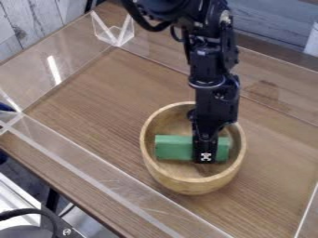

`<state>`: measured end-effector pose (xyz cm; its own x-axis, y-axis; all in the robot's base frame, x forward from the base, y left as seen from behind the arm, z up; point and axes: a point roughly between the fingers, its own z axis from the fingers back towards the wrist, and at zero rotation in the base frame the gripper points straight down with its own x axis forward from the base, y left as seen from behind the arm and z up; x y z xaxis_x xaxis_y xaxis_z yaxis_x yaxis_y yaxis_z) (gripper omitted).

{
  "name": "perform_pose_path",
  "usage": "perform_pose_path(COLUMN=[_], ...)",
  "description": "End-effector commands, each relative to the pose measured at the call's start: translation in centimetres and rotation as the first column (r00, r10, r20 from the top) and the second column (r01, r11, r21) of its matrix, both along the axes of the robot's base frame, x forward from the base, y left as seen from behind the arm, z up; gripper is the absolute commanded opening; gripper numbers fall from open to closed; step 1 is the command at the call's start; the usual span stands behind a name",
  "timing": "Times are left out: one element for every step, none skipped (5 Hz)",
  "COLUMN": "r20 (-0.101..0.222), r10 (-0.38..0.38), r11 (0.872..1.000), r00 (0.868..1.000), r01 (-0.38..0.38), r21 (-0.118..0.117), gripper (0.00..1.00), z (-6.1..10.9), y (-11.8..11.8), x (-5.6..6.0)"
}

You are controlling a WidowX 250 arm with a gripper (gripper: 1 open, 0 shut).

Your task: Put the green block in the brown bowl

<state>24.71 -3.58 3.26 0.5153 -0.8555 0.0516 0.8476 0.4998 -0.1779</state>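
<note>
Black robot arm (211, 56) reaches down from the top of the view into the round light-brown wooden bowl (159, 158) on the wood-grain surface (87, 102). The gripper (205, 145) points almost straight down, clenched on the flat bright-green rectangular block (174, 144) — the block lies inside the bowl, its right end under the gripper. Clear acrylic walls (50, 153) edge the surface.

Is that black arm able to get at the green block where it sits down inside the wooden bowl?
It looks so, yes. The arm comes straight down over the brown bowl, whose top is open, and its fingers are already shut on the green block inside. Nothing stands in the way.
</note>
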Motion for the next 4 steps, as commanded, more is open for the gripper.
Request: perform_pose_path(r20=[0.044, 0.043, 0.041, 0.038], r10=[0.014, 0.016, 0.019, 0.020], r11=[1.000, 1.000, 1.000, 1.000], r00=[0.999, 0.999, 0.999, 0.999], r01=[-0.014, -0.017, -0.019, -0.020], r21=[0.000, 0.001, 0.001, 0.001], gripper=[0.00, 0.00, 0.00, 0.00], z=[0.67, 0.52, 0.37, 0.17], y=[0.29, 0.24, 0.21, 0.14], x=[1.19, 1.27, 1.32, 1.37])
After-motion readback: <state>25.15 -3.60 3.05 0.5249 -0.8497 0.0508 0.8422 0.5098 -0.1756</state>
